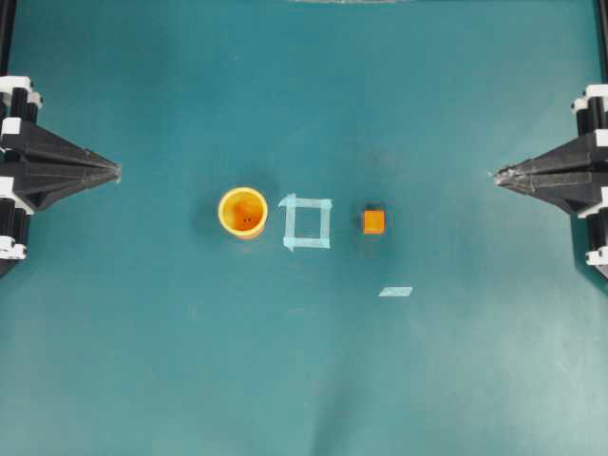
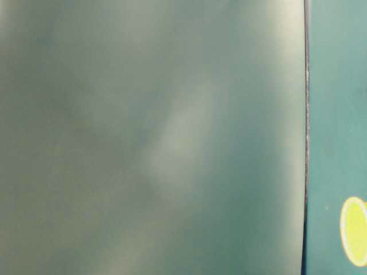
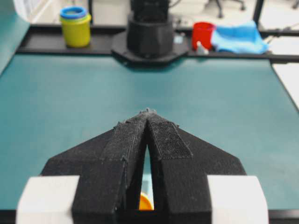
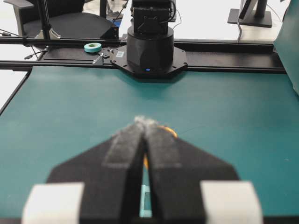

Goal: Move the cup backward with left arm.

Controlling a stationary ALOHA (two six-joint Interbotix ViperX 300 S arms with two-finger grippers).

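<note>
The yellow-orange cup (image 1: 243, 211) stands upright on the teal table, left of centre, its darker orange inside showing. My left gripper (image 1: 116, 172) hovers at the table's left edge, well apart from the cup, shut with its pointed fingers pressed together and nothing between them. In the left wrist view that gripper (image 3: 148, 112) points across the table, and a sliver of the cup (image 3: 145, 203) shows through the slit behind the tips. My right gripper (image 1: 498, 177) hovers shut at the right edge; past its tips (image 4: 145, 122) the cup's rim (image 4: 171, 131) peeks out.
A pale tape square (image 1: 307, 221) lies just right of the cup, then a small orange cube (image 1: 373, 221), with a tape strip (image 1: 395, 292) nearer the front. Beyond the table stand a yellow jar (image 3: 74, 26), a red cup (image 3: 202, 35), a blue cloth (image 3: 238, 37) and a tape roll (image 4: 92, 46).
</note>
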